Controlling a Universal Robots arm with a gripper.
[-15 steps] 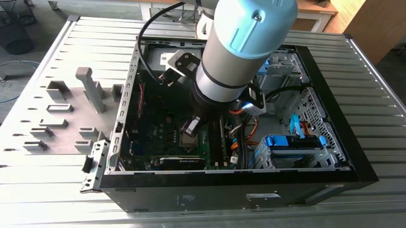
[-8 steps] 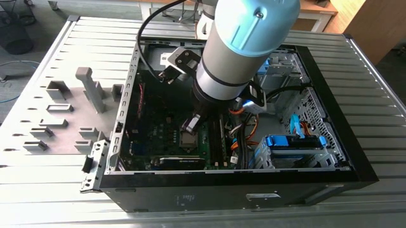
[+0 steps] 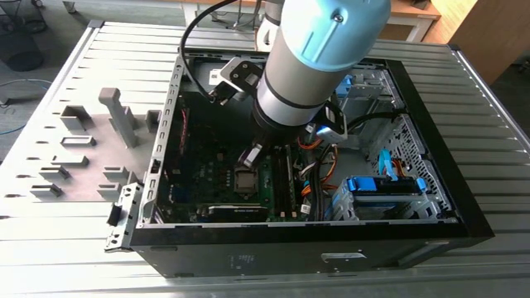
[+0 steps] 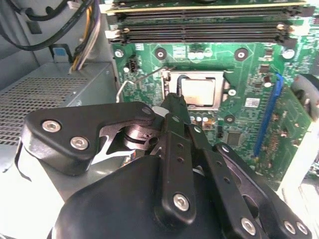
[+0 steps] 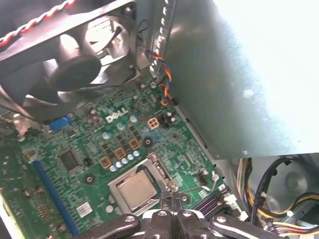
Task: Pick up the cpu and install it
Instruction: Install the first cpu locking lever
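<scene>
The cpu [image 4: 198, 90] lies flat in the socket on the green motherboard [image 4: 249, 64], its silvery top facing up; it also shows in the first wrist view as the cpu [image 5: 134, 190] and in the exterior view as the cpu [image 3: 247, 180]. My gripper [image 4: 175, 101] is shut, fingertips pressed together with nothing between them. It hovers just beside the socket's edge, close to the thin wire lever [image 4: 145, 76]. The exterior view has the gripper [image 3: 251, 159] low inside the open computer case, right above the socket. In the first wrist view the fingertips [image 5: 172, 203] sit at the socket's rim.
The black computer case [image 3: 431, 205] lies open on a slatted metal table [image 3: 66, 248]. Grey holder blocks [image 3: 116, 118] stand at the exterior view's left. Memory slots [image 4: 199, 30], a fan [image 5: 75, 59], cable bundles [image 5: 269, 199] and a blue drive bay [image 3: 381, 185] crowd around the socket.
</scene>
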